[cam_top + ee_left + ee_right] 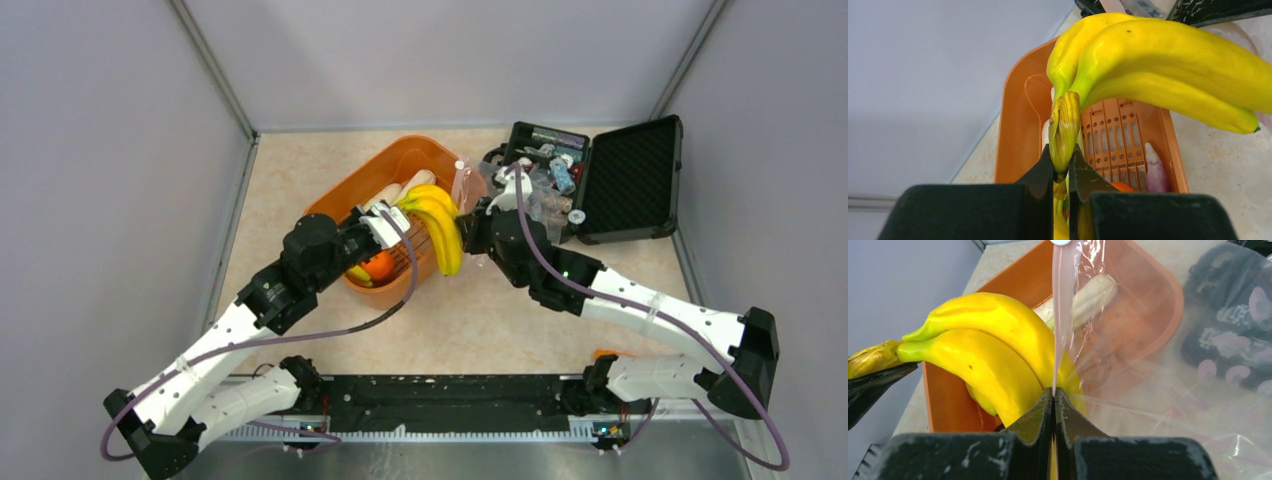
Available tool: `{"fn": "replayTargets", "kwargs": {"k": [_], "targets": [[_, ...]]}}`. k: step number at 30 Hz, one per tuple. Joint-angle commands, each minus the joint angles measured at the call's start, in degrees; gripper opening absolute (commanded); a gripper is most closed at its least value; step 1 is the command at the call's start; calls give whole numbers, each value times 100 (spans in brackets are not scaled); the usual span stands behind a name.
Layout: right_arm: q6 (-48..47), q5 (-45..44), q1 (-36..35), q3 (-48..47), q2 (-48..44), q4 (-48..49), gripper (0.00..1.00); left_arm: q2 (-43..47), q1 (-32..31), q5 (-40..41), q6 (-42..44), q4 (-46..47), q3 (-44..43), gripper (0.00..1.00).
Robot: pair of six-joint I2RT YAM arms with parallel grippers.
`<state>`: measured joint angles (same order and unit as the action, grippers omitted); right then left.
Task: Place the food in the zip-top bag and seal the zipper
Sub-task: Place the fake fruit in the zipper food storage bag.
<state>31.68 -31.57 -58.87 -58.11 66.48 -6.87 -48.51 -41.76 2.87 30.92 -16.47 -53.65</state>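
Over the orange slotted basket's (1013, 125) left side, grips the yellow bananas (1158, 55) by the brownish stem with the left end effector (1062, 160), closed tight on it. Down inside the basket, a round orange (378, 265) and a whitish piece (1093, 292). At the basket's right rim, pinches the zip-top bag (1158, 405) with the right end effector (1054, 396), fully closed, pinkish zipper (1062, 300) running upward beside the bananas. Right of the basket on the tabletop (480, 320), an open black case (632, 180).

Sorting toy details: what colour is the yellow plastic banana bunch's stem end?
Dull brownish-yellow with dark streaks on the stem end; clearest in the left wrist view.
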Motion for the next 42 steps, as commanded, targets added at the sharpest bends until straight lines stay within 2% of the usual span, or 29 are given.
{"fn": "replayTargets", "kwargs": {"k": [1, 7, 12, 21, 28, 31, 36, 42], "targets": [[145, 338, -51, -350, 101, -71, 0, -37, -398, 295, -51, 1110, -17, 0], [364, 382, -42, -273, -21, -4, 0, -40, -501, 1042, -381, 1771, 136, 0], [700, 964, 97, -63, -183, 323, 0, -237, -515, 1690, -902, 1791, 0, 0], [1094, 1225, 209, 531, -560, 1102, 0, -376, -739, 2249, -627, 1387, -45, 0], [1184, 780, 273, 729, -544, 1041, 0, -67, -784, 1622, -1039, 1304, -77, 0], [1175, 489, 355, 750, -483, 784, 0, 142, -781, 1882, -1122, 1095, -172, 0], [1292, 832, 494, 1202, -728, 1364, 0, 258, -782, 2126, -1292, 602, -399, 0], [1497, 1083, 630, 1228, -834, 1435, 0, 189, -787, 959, -1959, 362, -692, 0]]}}
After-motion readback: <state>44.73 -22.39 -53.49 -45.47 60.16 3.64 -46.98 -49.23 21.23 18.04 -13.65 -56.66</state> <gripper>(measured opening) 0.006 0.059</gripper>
